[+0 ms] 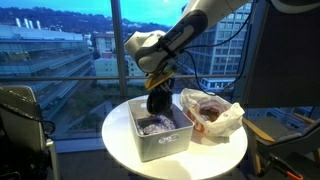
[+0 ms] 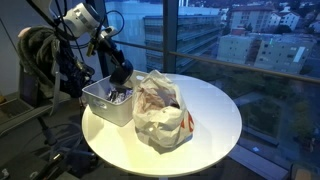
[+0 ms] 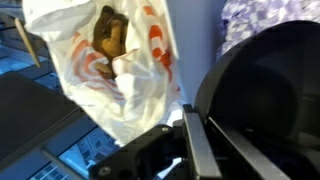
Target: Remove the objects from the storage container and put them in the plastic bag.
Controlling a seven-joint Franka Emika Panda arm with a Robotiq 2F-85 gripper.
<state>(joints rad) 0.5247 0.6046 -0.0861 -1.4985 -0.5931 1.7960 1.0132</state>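
My gripper (image 1: 157,92) hangs over the white storage container (image 1: 150,150), shut on a dark rounded item (image 3: 260,100) that fills the right of the wrist view. The fingertips (image 3: 192,140) press against its edge. The mottled purple-white cloth (image 1: 158,126) lies inside the tub, and a patch of the cloth (image 3: 272,18) shows at the wrist view's top right. The crinkly plastic bag (image 1: 215,120) with red-orange print stands beside the tub, mouth open. A reddish-brown item (image 3: 110,35) sits inside the bag (image 3: 100,80). In an exterior view the gripper (image 2: 122,78) is above the tub (image 2: 100,108), next to the bag (image 2: 160,115).
Tub and bag share a small round white table (image 1: 120,150) in front of large windows. A chair (image 1: 20,115) stands at one side, and cables and dark gear (image 2: 40,60) crowd the arm's base. The table edge (image 2: 215,140) lies beyond the bag.
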